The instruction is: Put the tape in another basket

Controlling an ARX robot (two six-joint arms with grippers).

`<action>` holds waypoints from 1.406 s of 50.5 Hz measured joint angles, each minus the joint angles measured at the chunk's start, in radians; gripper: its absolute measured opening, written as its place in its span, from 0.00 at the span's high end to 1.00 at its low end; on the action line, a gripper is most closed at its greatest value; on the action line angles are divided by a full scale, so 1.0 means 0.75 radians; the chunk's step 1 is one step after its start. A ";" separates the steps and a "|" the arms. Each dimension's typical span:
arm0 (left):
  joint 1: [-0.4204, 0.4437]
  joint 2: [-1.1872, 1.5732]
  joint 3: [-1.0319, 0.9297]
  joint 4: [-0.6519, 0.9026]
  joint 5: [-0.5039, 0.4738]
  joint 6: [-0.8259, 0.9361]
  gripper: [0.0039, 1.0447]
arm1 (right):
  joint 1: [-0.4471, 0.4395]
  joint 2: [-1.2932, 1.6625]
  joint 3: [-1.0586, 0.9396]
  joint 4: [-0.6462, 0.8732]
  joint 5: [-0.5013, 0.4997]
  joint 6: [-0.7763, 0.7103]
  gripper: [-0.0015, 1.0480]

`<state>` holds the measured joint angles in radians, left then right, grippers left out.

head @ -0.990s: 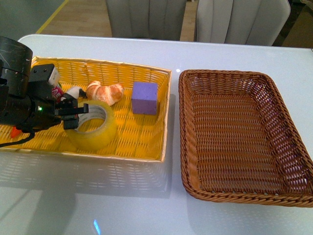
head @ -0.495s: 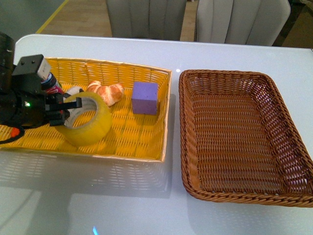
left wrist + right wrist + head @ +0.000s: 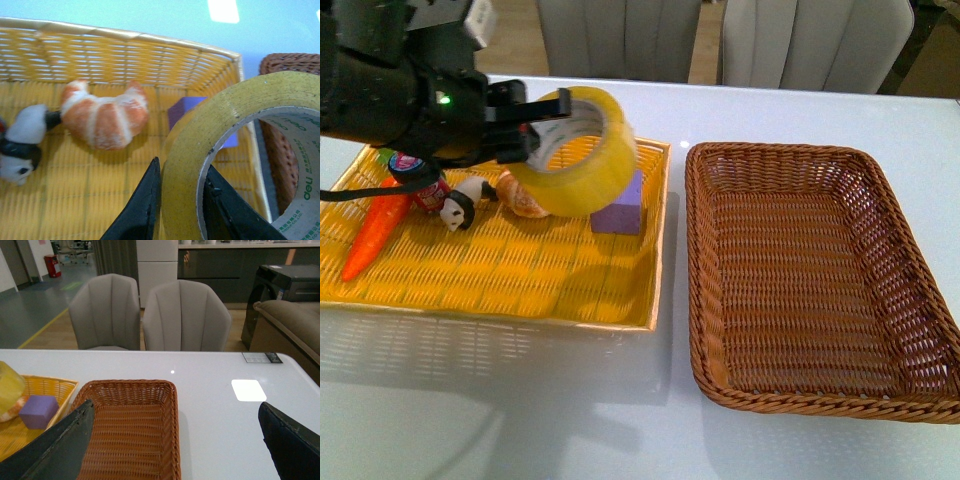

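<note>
The left end effector has come up since a second ago. Then the tape sat low in the yellow tray; half a second ago it was only tipped up off the weave. Now it hangs clear above the tray, further toward the brown basket, in front of the purple cube and partly covering the croissant. The black fingers are clenched on the roll's wall, one outside and one inside the white core.

With the arm raised, an orange carrot and a little panda figure show in the tray where the arm covered them before. The cube and basket have not shifted on the white counter.

The right end effector hangs spread wide, holding nothing, looking out across the table toward the chairs.
</note>
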<state>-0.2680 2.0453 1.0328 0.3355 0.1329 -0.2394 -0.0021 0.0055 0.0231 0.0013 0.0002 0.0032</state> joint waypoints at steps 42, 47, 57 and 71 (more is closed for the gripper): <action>-0.380 0.329 0.509 -0.221 -0.035 -0.063 0.85 | 0.000 0.000 0.000 0.000 0.001 0.000 0.09; -0.405 0.352 0.542 -0.232 -0.034 -0.064 0.85 | 0.000 0.000 0.000 0.000 0.000 0.000 0.09; -0.433 0.391 0.588 -0.268 -0.037 -0.077 0.85 | 0.000 0.000 0.000 0.000 0.000 0.000 0.09; -0.485 0.455 0.638 -0.308 -0.033 -0.094 0.78 | 0.000 0.000 0.000 0.000 0.000 0.000 0.09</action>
<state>-0.6315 2.3867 1.5116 0.1043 0.1081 -0.3099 -0.0021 0.0055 0.0231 0.0013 0.0002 0.0032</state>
